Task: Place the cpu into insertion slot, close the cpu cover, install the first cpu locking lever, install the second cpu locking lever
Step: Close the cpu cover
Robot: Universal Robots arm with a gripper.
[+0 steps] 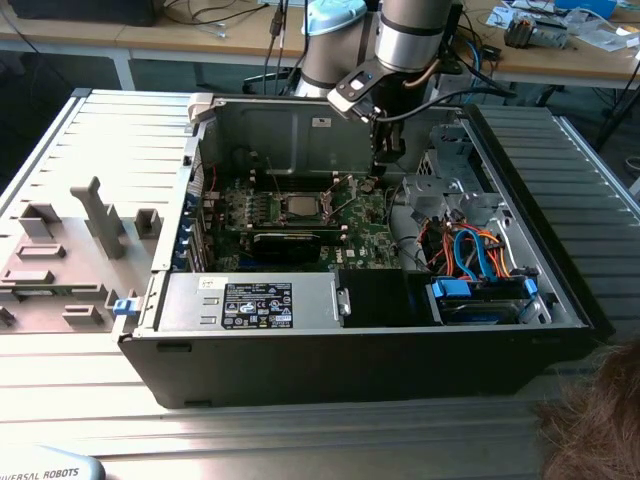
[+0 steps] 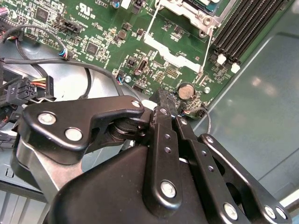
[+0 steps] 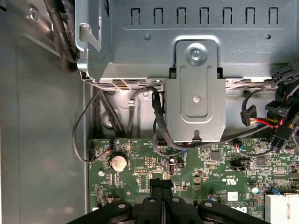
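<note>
exterior view: cpu sits in its socket, cpu cover stands open beside it, levers too fine to judge; gripper hangs to the exterior view's right of the socket | second wrist view: claw closed, empty, tips near coin battery | first wrist view: fingers pressed together over motherboard, holding nothing

The gripper is recorded with fingers pressed together above the green motherboard. A round coin battery is noted near the fingertips. A grey metal bracket is observed further ahead, black cables running between.
</note>
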